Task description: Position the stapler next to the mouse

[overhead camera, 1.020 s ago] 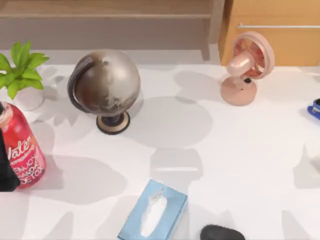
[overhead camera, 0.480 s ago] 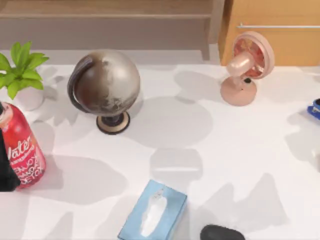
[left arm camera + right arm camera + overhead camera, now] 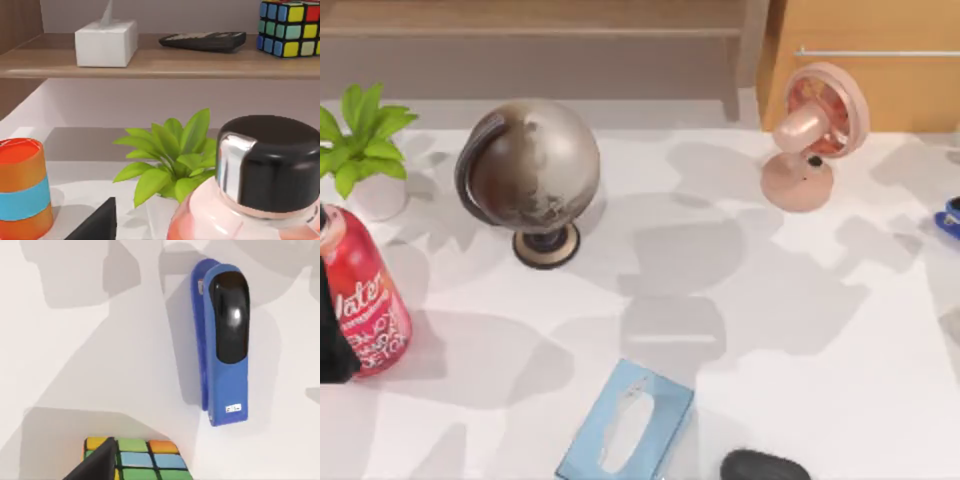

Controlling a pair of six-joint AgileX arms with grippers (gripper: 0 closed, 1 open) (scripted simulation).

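Top view: stapler (image 3: 950,217) at the worktop's (image 3: 800,330) right edge, mouse (image 3: 764,466) at the near edge beside the tissue box (image 3: 626,427), well apart. Right wrist view: stapler (image 3: 224,340) lies flat, colour cube (image 3: 137,460) near it. Claw state: cannot tell for either arm.

I work at a white desk (image 3: 820,330) in a rendered home-office setting. Indicators: a desk globe (image 3: 528,175), a small pink fan (image 3: 812,135), a potted plant (image 3: 360,140), a stapler (image 3: 222,340), a mouse (image 3: 765,466), and a wooden shelf (image 3: 160,62) holding a tissue box (image 3: 106,42) and remote (image 3: 204,41).
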